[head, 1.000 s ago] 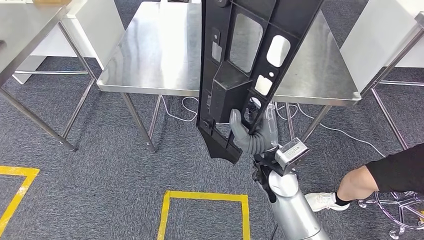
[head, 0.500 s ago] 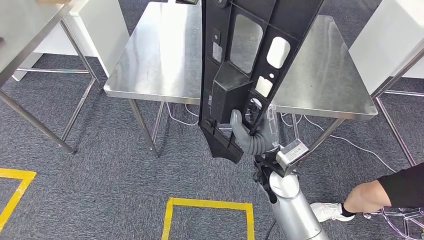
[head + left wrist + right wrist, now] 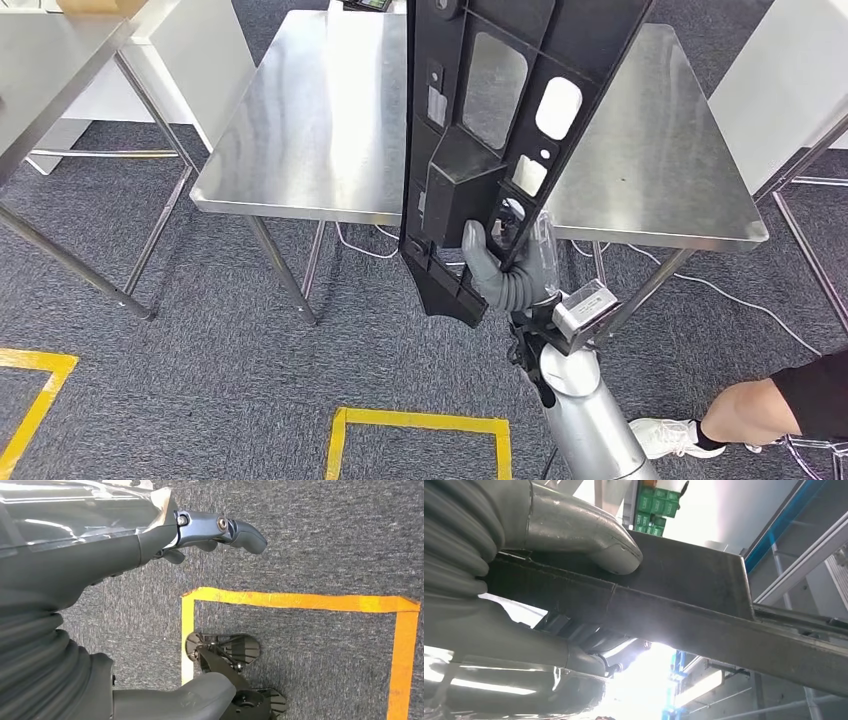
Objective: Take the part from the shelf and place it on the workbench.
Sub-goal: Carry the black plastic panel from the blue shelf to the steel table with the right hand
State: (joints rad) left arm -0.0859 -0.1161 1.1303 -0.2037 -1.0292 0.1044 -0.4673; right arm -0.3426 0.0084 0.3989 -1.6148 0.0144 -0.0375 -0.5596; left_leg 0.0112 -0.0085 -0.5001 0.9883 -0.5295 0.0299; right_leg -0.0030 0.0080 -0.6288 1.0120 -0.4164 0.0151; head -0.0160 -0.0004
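Robot hand (image 3: 549,580) grips the black part (image 3: 704,605).

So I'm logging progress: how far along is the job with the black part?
Done: the black part is off the shelf, gripped upright by the right hand. In hand: it is carried in front of the steel workbench. Left: laying it on the top. The left hand holds nothing, above the carpet.

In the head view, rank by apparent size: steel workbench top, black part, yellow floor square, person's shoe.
1. Workbench top; the black part looks nearly as big but sits nearer the camera, so that's unsure.
2. Yellow floor square.
3. Shoe.
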